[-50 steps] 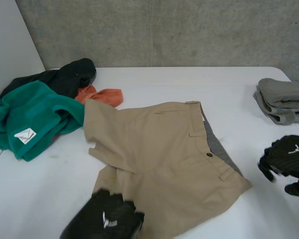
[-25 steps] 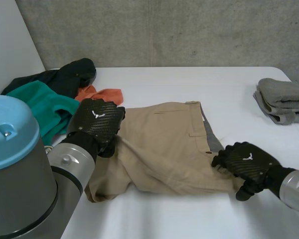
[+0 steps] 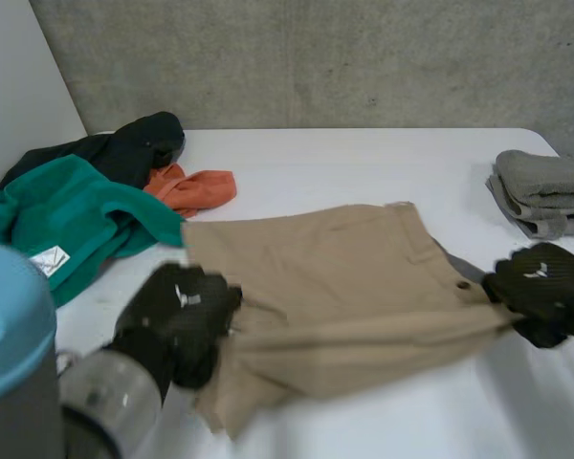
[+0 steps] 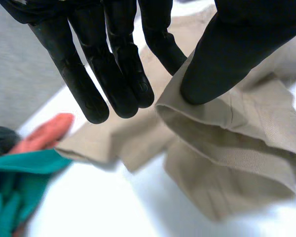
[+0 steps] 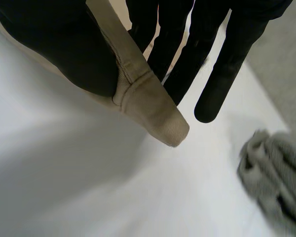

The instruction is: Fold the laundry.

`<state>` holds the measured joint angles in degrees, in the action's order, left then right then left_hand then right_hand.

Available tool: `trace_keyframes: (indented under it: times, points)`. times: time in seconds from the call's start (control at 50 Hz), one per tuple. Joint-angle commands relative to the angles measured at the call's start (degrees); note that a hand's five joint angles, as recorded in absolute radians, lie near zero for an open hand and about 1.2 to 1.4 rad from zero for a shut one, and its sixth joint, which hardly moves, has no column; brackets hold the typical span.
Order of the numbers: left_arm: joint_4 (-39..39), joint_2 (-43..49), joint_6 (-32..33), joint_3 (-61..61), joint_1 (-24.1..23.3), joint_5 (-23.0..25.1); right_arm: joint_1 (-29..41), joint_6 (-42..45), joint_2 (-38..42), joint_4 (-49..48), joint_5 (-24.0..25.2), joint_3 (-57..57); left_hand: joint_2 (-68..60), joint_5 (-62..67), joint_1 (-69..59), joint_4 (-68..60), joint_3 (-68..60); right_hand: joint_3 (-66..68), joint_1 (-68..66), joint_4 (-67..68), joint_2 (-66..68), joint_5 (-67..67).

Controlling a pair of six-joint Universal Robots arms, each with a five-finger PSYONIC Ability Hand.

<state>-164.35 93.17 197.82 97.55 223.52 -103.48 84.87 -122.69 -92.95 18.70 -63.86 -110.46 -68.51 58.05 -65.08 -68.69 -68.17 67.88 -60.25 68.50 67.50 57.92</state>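
Observation:
A pair of khaki shorts (image 3: 344,277) is stretched across the middle of the white table (image 3: 364,163) between my two hands. At the leg end, my left hand (image 3: 177,311) grips the cloth. In its wrist view the thumb and fingers (image 4: 113,64) pinch the folded hem of the shorts (image 4: 237,143), which sags below them. My right hand (image 3: 540,287) holds the waistband end by the button. There its thumb (image 5: 69,49) presses the waistband corner (image 5: 148,103) against the fingers.
A green cloth (image 3: 67,215), a black garment (image 3: 134,143) and an orange cloth (image 3: 196,188) lie heaped at the back left. A folded grey garment (image 3: 545,191) sits at the back right, close beside my right hand.
My right hand has closed on the waistband end and pulled it to the right. My left hand has come toward the front with the leg end. The shorts are now drawn taut between them.

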Motion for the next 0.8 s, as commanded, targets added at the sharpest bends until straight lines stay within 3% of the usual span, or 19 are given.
trace_keyframes:
  times: [0.02,0.14,0.26,0.4,0.58,0.76,0.78,0.8]
  points:
    - [4.92,-1.33,-0.16,1.59,-2.39,3.90,-8.06,16.87,-2.33,19.35,1.36,2.44,-11.49,11.95,-14.92,-11.31,-11.83,12.12,-19.75,11.50,12.50,12.08]
    - [-1.84,3.85,0.72,-1.04,-1.16,3.73,-3.15,4.85,3.37,11.28,3.30,7.71,-11.49,11.95,-14.92,-11.31,-11.83,12.12,-19.75,11.50,12.50,12.08]
    - [-12.74,11.85,4.67,-7.98,5.33,3.81,7.74,-5.43,13.21,-1.01,-2.57,16.23,-11.49,11.95,-14.92,-11.31,-11.83,12.12,-19.75,11.50,12.50,12.08]
    - [-20.04,25.64,13.81,-21.68,9.73,3.73,14.86,-7.73,25.24,-9.81,-11.19,26.24,-11.49,11.95,-14.92,-11.31,-11.83,12.12,-19.75,11.50,12.50,12.08]
    - [-21.80,42.52,20.14,-39.88,14.04,3.90,18.31,-8.44,39.50,-21.24,-15.94,38.73,-11.49,11.95,-14.92,-11.31,-11.83,12.12,-19.75,11.50,12.50,12.08]
    - [-32.07,53.42,21.99,-51.05,15.89,5.04,19.80,-8.97,49.61,-32.93,-17.61,47.00,-11.49,11.95,-14.92,-11.31,-11.83,12.12,-19.75,11.50,12.50,12.08]
    - [-32.96,53.78,22.17,-51.14,15.80,5.31,20.06,-9.05,50.66,-34.34,-18.40,47.79,-11.49,11.95,-14.92,-11.31,-11.83,-28.95,21.32,-29.58,-28.58,-29.00]
    - [-33.84,53.96,22.17,-51.14,15.72,5.57,20.24,-9.05,51.11,-34.87,-19.10,47.88,-11.49,11.95,-14.92,-11.31,-11.83,-56.34,48.71,-56.96,-55.97,-56.38]
